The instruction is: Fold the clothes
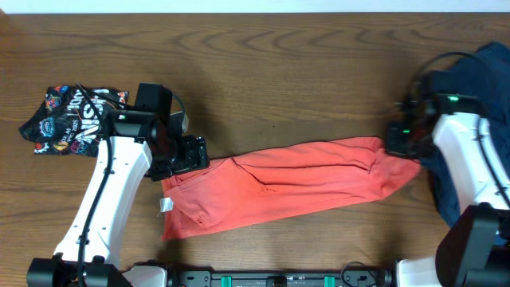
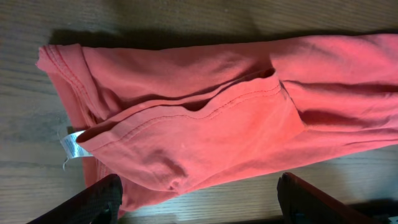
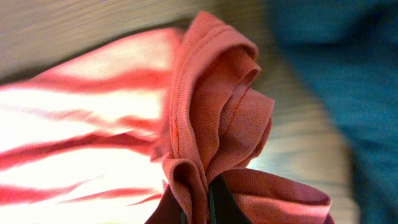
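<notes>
**Operator:** What am I working over?

**Spotter:** A brown wood-grain table (image 1: 279, 64). The shirt (image 1: 303, 179) lies across its near middle as a long, crumpled coral band. It runs from your left arm up to your right.

**Operator:** My left gripper?

**Spotter:** Your left gripper (image 1: 194, 155) hangs over the shirt's left end with its jaws wide and nothing between them. In your left wrist view both fingers (image 2: 93, 202) sit at the lower edge. The stitched hem folds and a white tag (image 2: 73, 146) lie beyond them.

**Operator:** And the right?

**Spotter:** Your right gripper (image 1: 398, 142) is clamped tight on the shirt's right end. Your right wrist view is blurred, but it shows bunched hem rising straight out of the dark fingertips.

**Operator:** What else is on the table?

**Spotter:** A navy garment (image 1: 486, 80) is heaped at the far right, under your right arm and just beside the shirt's tip. A small black bundle (image 1: 68, 119) with lettering sits at the far left, well apart from the shirt.
</notes>
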Robot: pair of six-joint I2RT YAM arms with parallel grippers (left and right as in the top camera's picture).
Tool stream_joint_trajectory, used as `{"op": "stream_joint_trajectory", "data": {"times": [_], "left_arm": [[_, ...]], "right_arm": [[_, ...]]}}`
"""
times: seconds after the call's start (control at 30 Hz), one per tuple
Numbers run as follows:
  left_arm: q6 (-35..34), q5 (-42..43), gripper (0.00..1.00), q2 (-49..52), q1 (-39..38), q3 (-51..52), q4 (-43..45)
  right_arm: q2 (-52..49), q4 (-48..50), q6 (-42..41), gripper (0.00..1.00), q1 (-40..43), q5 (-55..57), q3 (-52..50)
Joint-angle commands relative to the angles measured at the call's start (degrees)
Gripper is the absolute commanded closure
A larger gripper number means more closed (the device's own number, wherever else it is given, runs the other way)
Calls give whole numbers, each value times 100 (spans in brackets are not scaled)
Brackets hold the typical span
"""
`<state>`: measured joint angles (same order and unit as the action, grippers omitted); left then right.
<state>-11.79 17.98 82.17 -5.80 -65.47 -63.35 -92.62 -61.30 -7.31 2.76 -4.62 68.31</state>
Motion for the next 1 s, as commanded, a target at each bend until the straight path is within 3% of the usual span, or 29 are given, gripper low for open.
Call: {"op": "stream_joint_trajectory", "data": {"times": [0.0,0.33,0.77,0.8,0.87,0.97], "left_arm": [[7,-72,18,-42,-2,0,-20],[9,-72,18,-42,-2,0,-22],[11,-74,18,-42,-2,0,-22],[11,-74,18,-42,-2,0,-20],[13,-76,18,-42,-2,0,-20],[11,-76,18,-42,-2,0,-20]], "right_arm": [[37,-28,-256,99,-693,-343,103],[-46,170,-1145,99,-2608,-337,83],[-566,807,-1585,98,-3637,-704,83],[-566,872,-1585,93,-3696,-728,83],[-566,1029,-1578,73,-3810,-879,83],[-566,1213,-951,68,-3928,-1569,83]]}}
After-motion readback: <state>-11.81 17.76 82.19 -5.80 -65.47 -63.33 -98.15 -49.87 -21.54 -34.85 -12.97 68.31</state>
